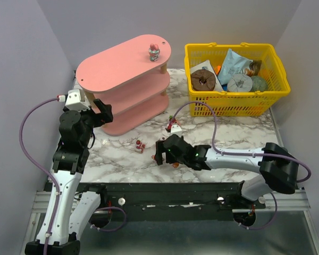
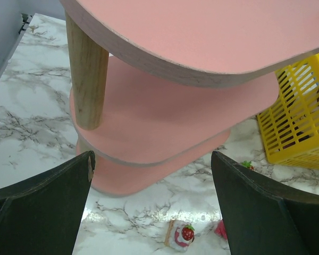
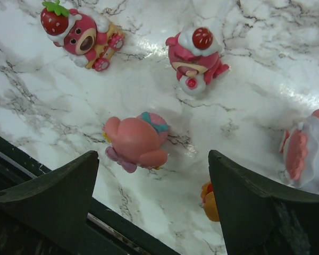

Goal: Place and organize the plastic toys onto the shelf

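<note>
The right gripper (image 3: 152, 158) hangs wide and empty over a pink toy (image 3: 135, 141) lying on the table (image 3: 244, 106). Centre on its body, descend, and close clear of the orange toy (image 3: 210, 202). The left gripper (image 2: 151, 159) stands wide and empty beside the shelf (image 2: 202, 32).

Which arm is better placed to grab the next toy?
Right. The right fingers, open, hang over a pink toy on the table; the left fingers, also open, point at the shelf instead.
</note>
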`<state>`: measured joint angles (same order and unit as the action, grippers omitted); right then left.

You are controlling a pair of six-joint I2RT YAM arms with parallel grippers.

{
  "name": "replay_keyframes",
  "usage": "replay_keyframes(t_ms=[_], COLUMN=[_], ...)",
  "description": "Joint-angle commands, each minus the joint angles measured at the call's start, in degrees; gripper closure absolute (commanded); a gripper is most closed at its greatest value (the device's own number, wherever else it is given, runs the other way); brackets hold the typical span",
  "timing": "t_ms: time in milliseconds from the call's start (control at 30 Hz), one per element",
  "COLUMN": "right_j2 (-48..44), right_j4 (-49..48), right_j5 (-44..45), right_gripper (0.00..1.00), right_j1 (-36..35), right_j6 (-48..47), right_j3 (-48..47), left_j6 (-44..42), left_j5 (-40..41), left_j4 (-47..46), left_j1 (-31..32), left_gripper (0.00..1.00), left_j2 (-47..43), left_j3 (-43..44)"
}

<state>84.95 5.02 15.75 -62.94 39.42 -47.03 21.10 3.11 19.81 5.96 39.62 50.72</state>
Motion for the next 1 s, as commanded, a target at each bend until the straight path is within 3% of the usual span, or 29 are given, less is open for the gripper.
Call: replay_keyframes(t_ms=[0,500,733,967], right_j2=[3.37,16.82,18.24,17.54], right_j4=[1.21,15.72,15.29,10.98], right_j5=[12.01,18.97,17.56,18.44], right_gripper=[0.07,0.02,0.03,0.11], right_j1=[-4.82,-6.94,-6.94,-6.94], right_j6=[8.91,20.96,24.21,25.18], right_j3=[-4.37,-16.26,-15.91,-12.65], left_j6=[1.04,1.66,1.57,1.84], left_j5=[-2.94,-2.23,-2.32,-2.94], left_j4=[-0.92,-1.00,-0.92,-1.09], left_j1=[-0.42,-0.42,-0.16,-0.16], left_gripper=[0.01,0.01,0.01,0.01], left_j2=[-0.15,-2.00,-2.00,-1.38], left_j3=[-0.80,-1.24,-1.32,-1.41])
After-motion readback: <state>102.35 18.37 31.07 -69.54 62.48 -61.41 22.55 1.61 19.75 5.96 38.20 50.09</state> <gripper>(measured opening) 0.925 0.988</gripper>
